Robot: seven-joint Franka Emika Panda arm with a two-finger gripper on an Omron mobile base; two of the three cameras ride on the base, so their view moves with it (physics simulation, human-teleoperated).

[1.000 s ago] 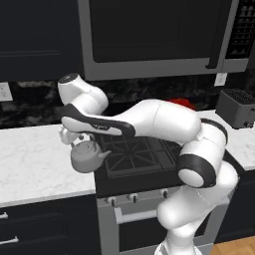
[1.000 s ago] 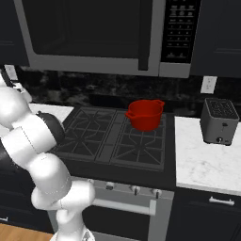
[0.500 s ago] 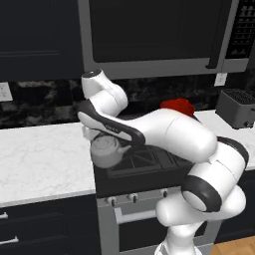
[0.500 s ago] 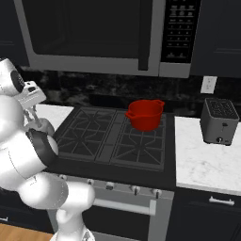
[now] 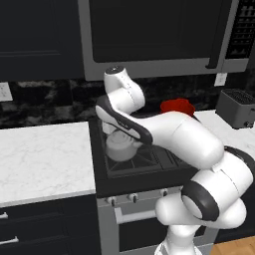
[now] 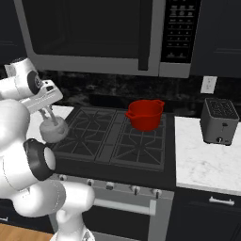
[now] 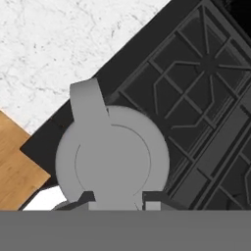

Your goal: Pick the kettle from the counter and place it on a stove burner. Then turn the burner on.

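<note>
We see the gripper point(image 6: 48, 114) closed on the handle of the kettle point(image 6: 53, 131), which hangs above the front left stove burner point(image 6: 77, 136). A red pot point(image 6: 145, 114) sits on the back right burner, well apart from it.

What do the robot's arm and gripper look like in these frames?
The arm is glossy white with rounded, bulbous links and dark grey to black bands at the joints. The gripper has a boxy white body with slim fingers; their tips read dark in the hand view. No cables or markings are legible.
</note>
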